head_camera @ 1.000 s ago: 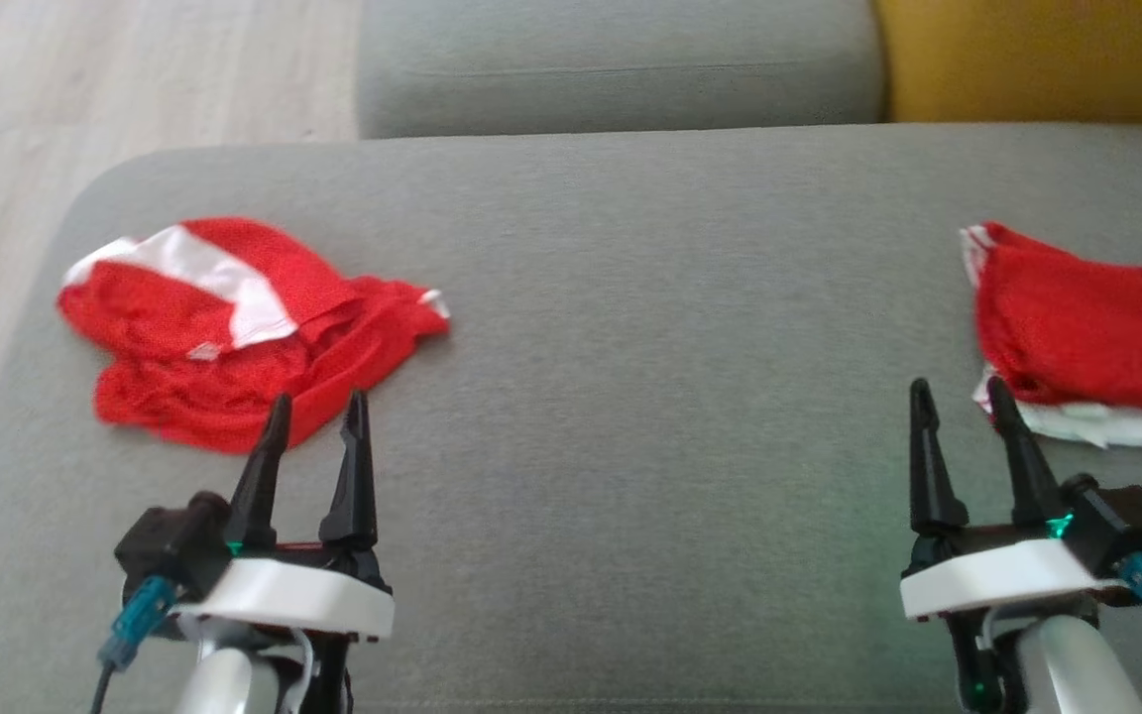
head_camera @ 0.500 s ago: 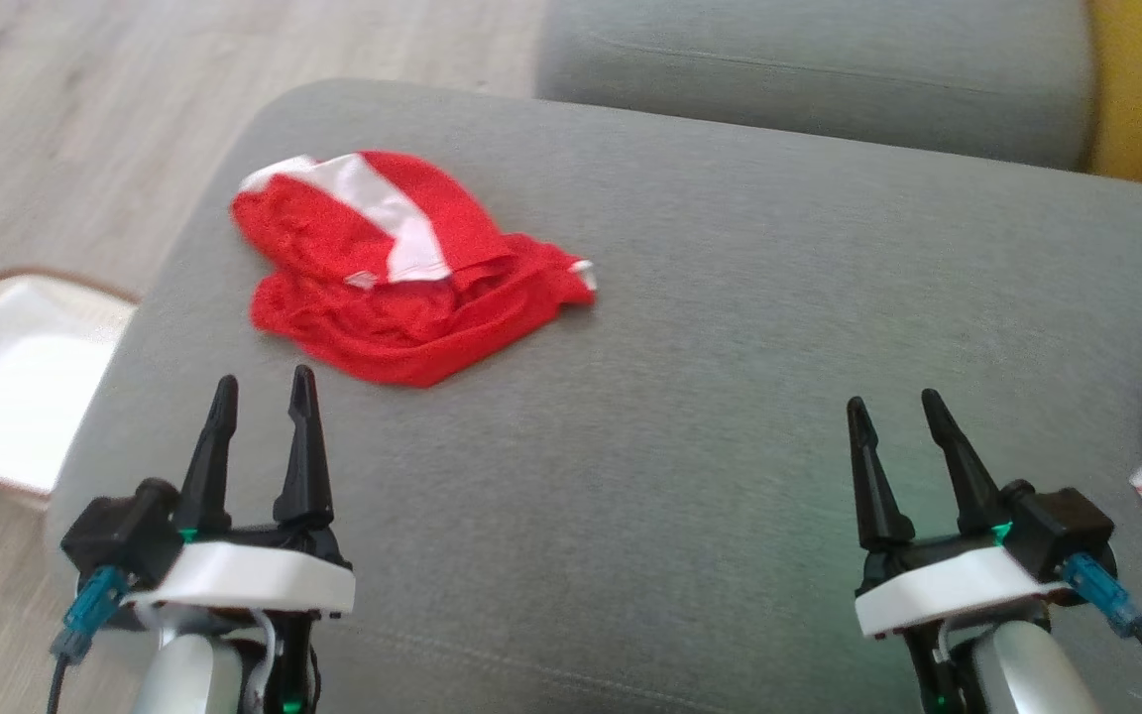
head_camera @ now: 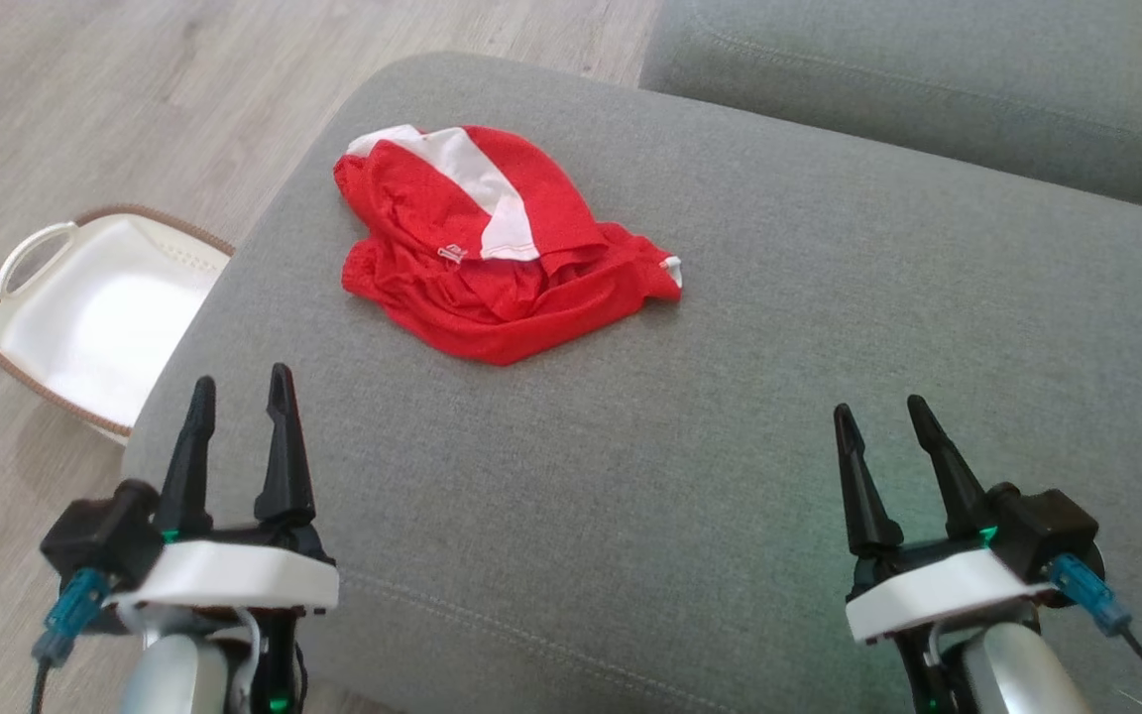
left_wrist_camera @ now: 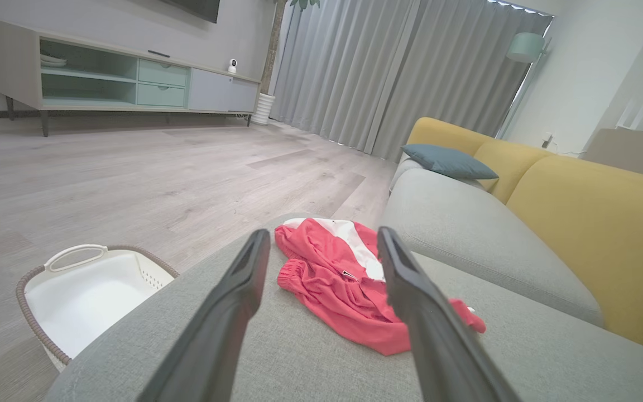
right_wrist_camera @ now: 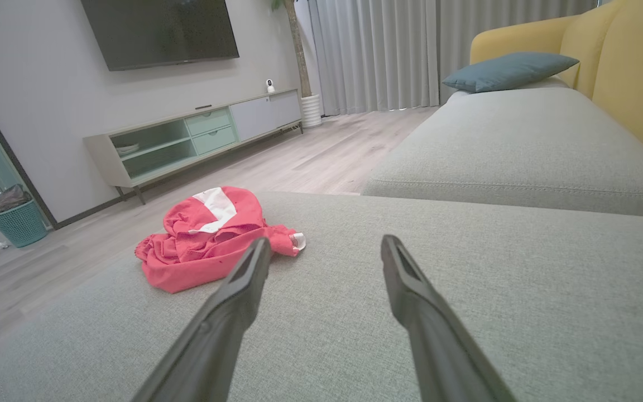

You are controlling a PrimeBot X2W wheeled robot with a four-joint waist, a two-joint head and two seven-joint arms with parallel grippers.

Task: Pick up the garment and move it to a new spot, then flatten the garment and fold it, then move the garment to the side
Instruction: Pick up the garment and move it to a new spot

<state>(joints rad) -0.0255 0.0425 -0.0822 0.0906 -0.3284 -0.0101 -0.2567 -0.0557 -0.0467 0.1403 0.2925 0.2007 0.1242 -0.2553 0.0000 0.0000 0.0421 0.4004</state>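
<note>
- Head view: crumpled red-and-white mesh garment (head_camera: 497,248) on grey sofa seat (head_camera: 730,446), not picked up; all steps left.
- Left hand (head_camera: 240,377), right hand (head_camera: 878,405) both released, empty.

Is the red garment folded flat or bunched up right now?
Bunched up. The red garment lies in a rumpled heap on the grey cushion, its layers overlapping unevenly and its edges wrinkled.

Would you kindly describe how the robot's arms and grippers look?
The left gripper and right gripper match: two long, tapering black fingers on a black base, a white collar, small green lights, and a blue connector with a dark cable on the outer side. The forearms are pale silver-grey.
</note>
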